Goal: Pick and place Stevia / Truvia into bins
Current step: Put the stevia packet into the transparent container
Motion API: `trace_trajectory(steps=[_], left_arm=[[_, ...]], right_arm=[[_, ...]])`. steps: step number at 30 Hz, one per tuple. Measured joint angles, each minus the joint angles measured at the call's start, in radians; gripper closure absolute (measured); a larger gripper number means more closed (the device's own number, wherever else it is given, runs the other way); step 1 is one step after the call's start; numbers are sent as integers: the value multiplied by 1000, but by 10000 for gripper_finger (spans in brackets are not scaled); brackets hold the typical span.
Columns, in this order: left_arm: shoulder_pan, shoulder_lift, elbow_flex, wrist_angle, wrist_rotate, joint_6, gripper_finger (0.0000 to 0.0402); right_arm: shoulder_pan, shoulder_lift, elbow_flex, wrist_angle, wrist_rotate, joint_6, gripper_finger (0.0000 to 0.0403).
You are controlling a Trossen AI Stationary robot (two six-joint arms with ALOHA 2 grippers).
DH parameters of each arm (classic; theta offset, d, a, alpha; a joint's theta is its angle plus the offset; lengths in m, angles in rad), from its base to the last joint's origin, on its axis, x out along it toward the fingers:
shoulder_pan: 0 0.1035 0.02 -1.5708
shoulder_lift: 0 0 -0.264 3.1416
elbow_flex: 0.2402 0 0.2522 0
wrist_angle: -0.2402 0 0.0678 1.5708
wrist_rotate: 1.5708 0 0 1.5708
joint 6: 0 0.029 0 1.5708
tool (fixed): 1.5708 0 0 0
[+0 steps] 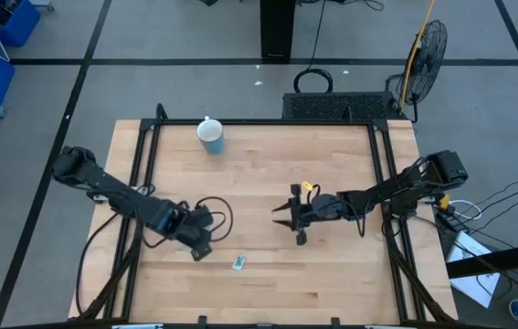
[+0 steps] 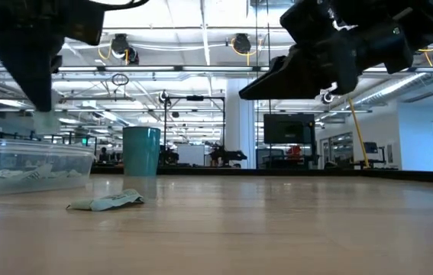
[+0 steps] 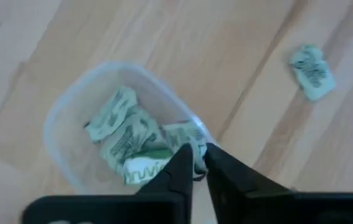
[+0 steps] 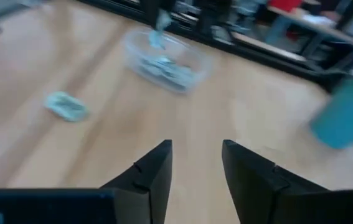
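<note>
Right now I have the left gripper (image 3: 197,163) hanging over the near rim of the clear tub (image 3: 64,112), its fingers nearly together and pinching the edge of a pale green packet (image 3: 188,138), which I read as the drop-off being set up: held there so the packet falls inside and not on the wood. The tub already holds a crumpled heap of packets (image 3: 123,134), too tangled for me to count. 1 loose packet (image 1: 238,262) lies flat on the table (image 1: 332,283), apart from the tub and nearer the front edge; from table height it shows as a wrinkled scrap (image 2: 108,202) just ahead of the tub.

The right gripper (image 4: 196,163) hovers above bare wood near the table's middle, its fingers apart and holding nothing, pointed toward the tub and the loose packet, so I judge it is waiting or lining up for that last one.

A blue-green cup (image 1: 211,137) with a white lid stands well back, far from both arms. Nothing sits between the right gripper and the loose packet, though the left arm is close by it.
</note>
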Motion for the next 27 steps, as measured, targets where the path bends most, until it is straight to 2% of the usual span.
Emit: trace_trajectory(steps=[3,10,15,20,23,27], left_arm=[[-13,-1,-12,-28,-23,-47,320],[-3,-1,-33,-52,-55,-68,260],[6,-1,-21,-20,-133,-3,258],[30,0,-9,52,-253,75,269],[44,0,-8,98,-268,132,274],[53,0,-8,123,-271,147,275]], right_arm=[[9,10,0,12,-99,24,253],[71,101,51,63,-107,60,228],[99,256,229,36,-114,101,225],[98,432,425,-77,-202,114,226],[98,519,516,-129,-239,137,230],[96,594,561,-151,-236,149,238]])
